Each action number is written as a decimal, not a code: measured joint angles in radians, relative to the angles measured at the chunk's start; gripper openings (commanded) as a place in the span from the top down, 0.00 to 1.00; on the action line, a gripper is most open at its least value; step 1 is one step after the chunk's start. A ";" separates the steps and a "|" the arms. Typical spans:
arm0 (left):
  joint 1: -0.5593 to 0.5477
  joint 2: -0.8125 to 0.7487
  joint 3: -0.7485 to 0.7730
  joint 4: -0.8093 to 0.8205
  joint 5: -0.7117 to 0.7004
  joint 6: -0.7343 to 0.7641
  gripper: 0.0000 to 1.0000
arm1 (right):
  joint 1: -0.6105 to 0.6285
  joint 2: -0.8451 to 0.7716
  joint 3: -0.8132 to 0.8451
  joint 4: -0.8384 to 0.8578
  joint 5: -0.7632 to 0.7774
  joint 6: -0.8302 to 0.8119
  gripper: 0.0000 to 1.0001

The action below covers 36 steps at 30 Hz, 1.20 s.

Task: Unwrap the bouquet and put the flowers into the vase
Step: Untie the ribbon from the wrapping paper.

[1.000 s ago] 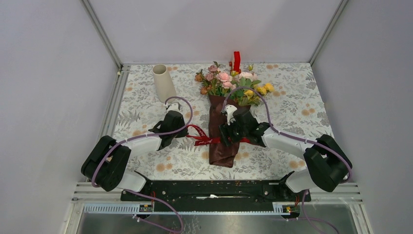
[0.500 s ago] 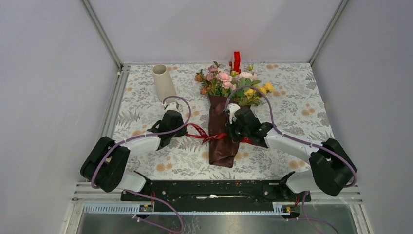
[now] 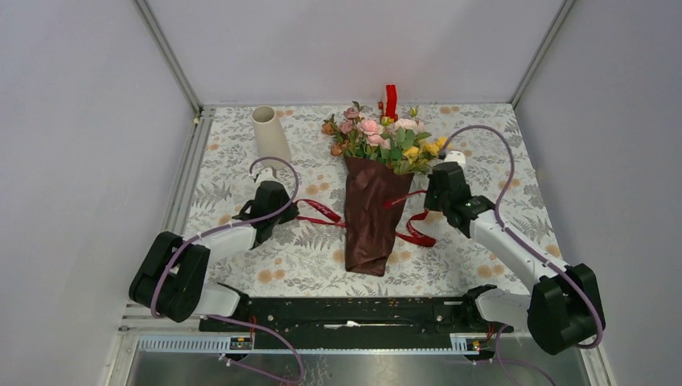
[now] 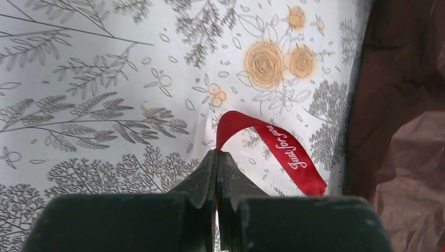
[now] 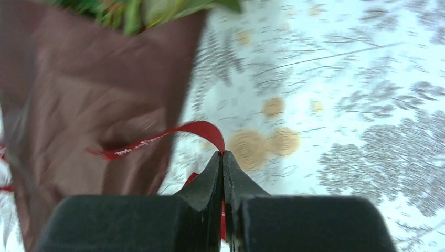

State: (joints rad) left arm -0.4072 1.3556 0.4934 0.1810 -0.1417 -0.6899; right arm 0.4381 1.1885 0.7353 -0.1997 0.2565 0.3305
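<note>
The bouquet lies mid-table, its dark red wrapping paper (image 3: 370,221) forming a cone with the flowers (image 3: 378,138) fanning out at the far end. A red ribbon runs out to both sides of it. My left gripper (image 3: 291,214) is shut on the ribbon's left end (image 4: 283,149), just left of the paper (image 4: 404,105). My right gripper (image 3: 429,195) is shut on the right end (image 5: 197,128), to the right of the paper (image 5: 94,94). The cream vase (image 3: 269,138) stands upright at the back left.
A small red and yellow block (image 3: 391,100) stands behind the flowers at the back edge. A loose loop of ribbon (image 3: 417,235) lies on the floral tablecloth (image 3: 490,173) right of the paper. Grey walls enclose the table on three sides.
My right gripper has shut on the ribbon over the wrap and swung right and back, pulling it off the paper. The left gripper drew its end slightly left.
</note>
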 measured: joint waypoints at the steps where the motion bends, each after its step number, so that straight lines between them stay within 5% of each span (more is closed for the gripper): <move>1: 0.012 0.001 0.000 0.004 0.003 -0.005 1.00 | -0.043 -0.004 0.000 -0.006 0.006 0.013 1.00; 14: 0.114 0.053 0.050 0.055 -0.022 -0.067 1.00 | -0.377 0.060 0.054 -0.045 0.093 0.151 1.00; 30: 0.153 -0.119 -0.086 0.059 -0.179 -0.175 0.98 | -0.506 0.098 0.049 -0.091 0.357 0.331 0.99; 32: 0.159 -0.119 -0.098 0.064 -0.179 -0.180 0.87 | -0.519 0.120 0.049 -0.104 0.356 0.338 0.84; 36: 0.166 -0.119 -0.138 0.066 -0.172 -0.191 0.35 | -0.537 0.133 0.049 -0.116 0.341 0.344 0.32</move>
State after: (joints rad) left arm -0.2409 1.2366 0.3557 0.2466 -0.3138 -0.8806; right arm -0.0994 1.3216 0.7841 -0.3153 0.5972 0.6746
